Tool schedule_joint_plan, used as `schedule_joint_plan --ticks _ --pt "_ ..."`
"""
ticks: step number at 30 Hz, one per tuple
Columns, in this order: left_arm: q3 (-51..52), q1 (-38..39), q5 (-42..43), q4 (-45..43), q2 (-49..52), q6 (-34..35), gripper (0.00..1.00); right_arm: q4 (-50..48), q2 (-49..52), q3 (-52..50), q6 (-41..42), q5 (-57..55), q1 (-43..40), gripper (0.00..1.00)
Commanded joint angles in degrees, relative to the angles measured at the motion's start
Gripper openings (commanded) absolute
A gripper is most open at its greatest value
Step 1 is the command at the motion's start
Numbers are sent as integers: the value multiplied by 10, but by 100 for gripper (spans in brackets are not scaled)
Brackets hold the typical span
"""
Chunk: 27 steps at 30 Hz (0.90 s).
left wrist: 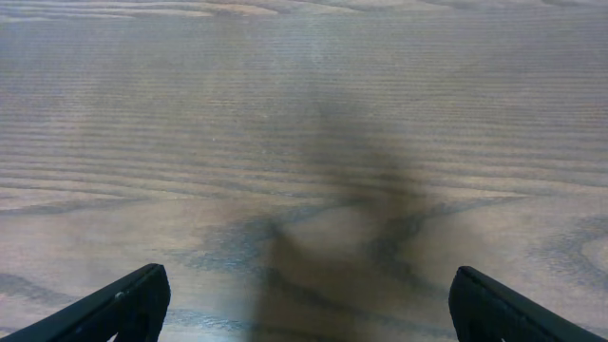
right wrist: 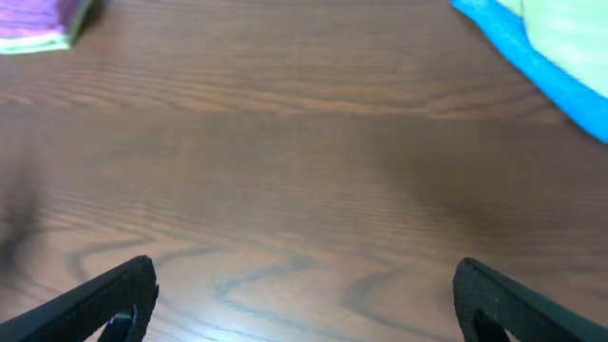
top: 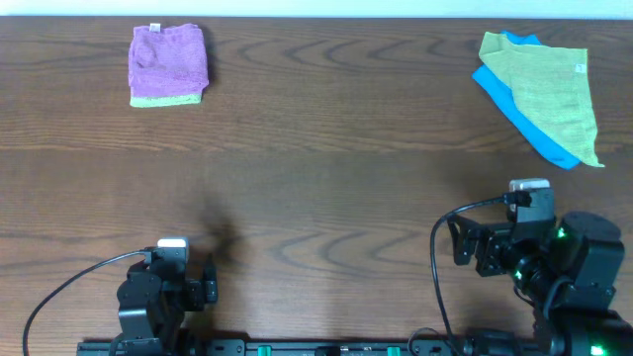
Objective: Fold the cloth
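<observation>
Far left of table (top: 326, 148): purple cloth (top: 166, 59), folded square, white tag (top: 155, 28) at far edge, atop a yellow-green layer (top: 163, 100). Far right: yellow-green cloth (top: 544, 89) over blue cloth (top: 524, 124). Near edge: left gripper (left wrist: 304, 299) and right gripper (right wrist: 304, 290), fingers released, holding nothing.

lilac cloth (top: 166, 57), white tag | yellow-green cloth (top: 544, 84) | blue cloth (right wrist: 541, 71) | table (top: 326, 148) dark-brown woodgrain

The cloth (top: 166, 59) is fuzzy terry, the table (top: 316, 148) matt wood.
</observation>
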<state>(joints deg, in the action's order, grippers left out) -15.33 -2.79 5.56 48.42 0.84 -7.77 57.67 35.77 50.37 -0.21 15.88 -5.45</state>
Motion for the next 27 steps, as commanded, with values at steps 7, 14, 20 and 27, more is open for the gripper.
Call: schedule_joint_plan --ticks 7,14,20,27 --pt "22 3 -11 23 -6 -14 95 4 -91 -82 2 -54 -5 99" --pt "22 3 -11 23 -6 -14 95 -84 -219 -247 -12 -53 -3 99" --pt "22 3 -11 23 -6 -14 95 -126 -286 -336 -54 -49 10 99" --pt "22 3 -11 23 -6 -14 95 -151 -338 -407 -65 -49 23 99"
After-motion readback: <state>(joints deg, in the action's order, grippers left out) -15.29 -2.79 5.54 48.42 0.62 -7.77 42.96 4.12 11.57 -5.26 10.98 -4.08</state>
